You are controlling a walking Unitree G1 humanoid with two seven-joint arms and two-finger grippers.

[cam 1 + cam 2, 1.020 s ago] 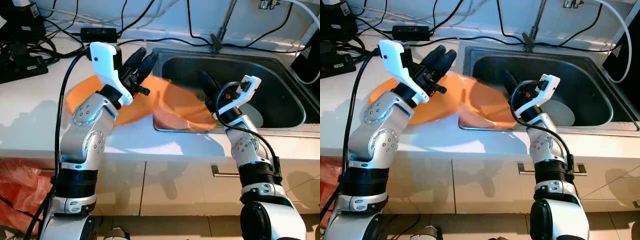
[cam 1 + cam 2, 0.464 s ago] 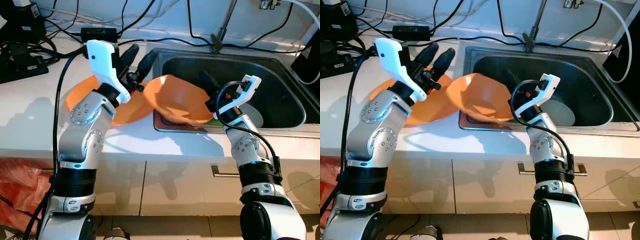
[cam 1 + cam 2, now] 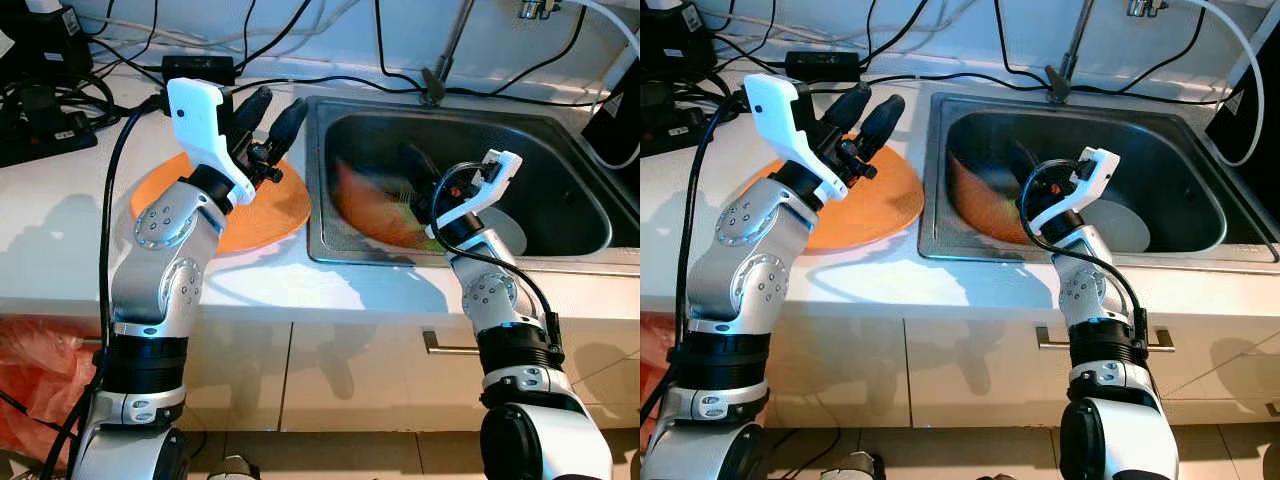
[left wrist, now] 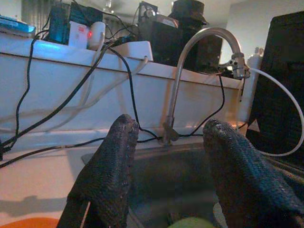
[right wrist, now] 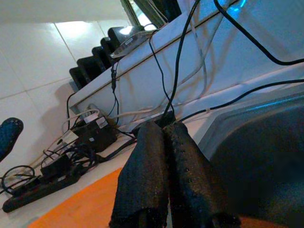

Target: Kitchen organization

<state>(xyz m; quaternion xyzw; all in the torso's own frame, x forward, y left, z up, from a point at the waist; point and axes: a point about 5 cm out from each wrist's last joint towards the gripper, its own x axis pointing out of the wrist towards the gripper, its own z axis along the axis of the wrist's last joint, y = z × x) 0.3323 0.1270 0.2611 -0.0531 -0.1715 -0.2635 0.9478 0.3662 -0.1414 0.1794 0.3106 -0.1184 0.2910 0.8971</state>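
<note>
Orange bowl in the sink, orange plate beside it

A blurred orange bowl (image 3: 375, 212) tilts inside the sink (image 3: 560, 170). The right hand (image 3: 418, 172), fingers pressed together, is at the bowl's rim. On the desk (image 3: 60, 240) beside the sink lies the orange plate (image 3: 270, 205); above it, the left hand (image 3: 272, 118) is spread wide, empty.

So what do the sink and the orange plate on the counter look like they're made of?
The sink looks like stainless steel with a brushed, dull-grey finish: its rim and walls throw soft, streaky highlights. The orange plate on the white counter looks like plastic, perhaps melamine: a flat, even colour with a faint sheen and no glaze glints, though glazed ceramic can't be ruled out.
</note>
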